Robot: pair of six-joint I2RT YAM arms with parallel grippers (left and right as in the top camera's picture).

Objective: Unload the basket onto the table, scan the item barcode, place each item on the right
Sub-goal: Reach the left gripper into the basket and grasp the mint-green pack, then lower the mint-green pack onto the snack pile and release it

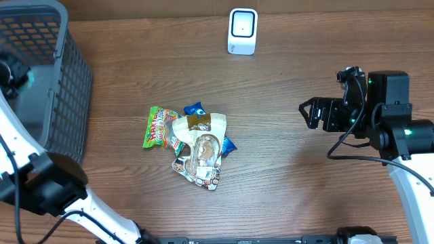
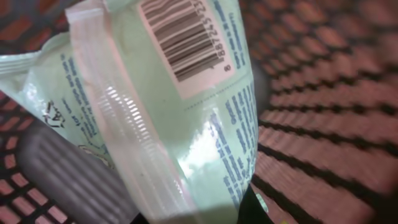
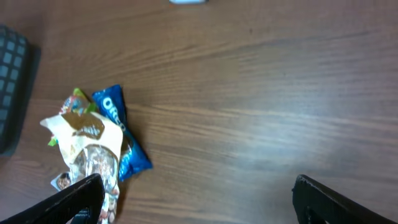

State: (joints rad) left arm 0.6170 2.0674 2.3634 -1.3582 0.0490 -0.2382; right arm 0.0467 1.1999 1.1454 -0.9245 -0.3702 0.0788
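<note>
Dark mesh basket (image 1: 68,74) at far left surrounds the left gripper (image 1: 9,73), clamped shut on a pale green packet (image 2: 186,124) whose barcode (image 2: 180,37) faces the wrist camera. The right gripper (image 1: 305,114) hovers spread wide and empty over the wooden table (image 1: 285,190). A snack pile (image 1: 193,146) lies mid-table; a white scanner (image 1: 243,30) stands beyond.

Setting: robot lab bench staged as a shop checkout. Evidence: left arm (image 1: 47,183) and right arm (image 1: 400,135) at 1 wood table (image 1: 285,169); white scanner (image 1: 242,30); mesh basket (image 1: 68,74); piled snack packs (image 1: 193,146).
</note>
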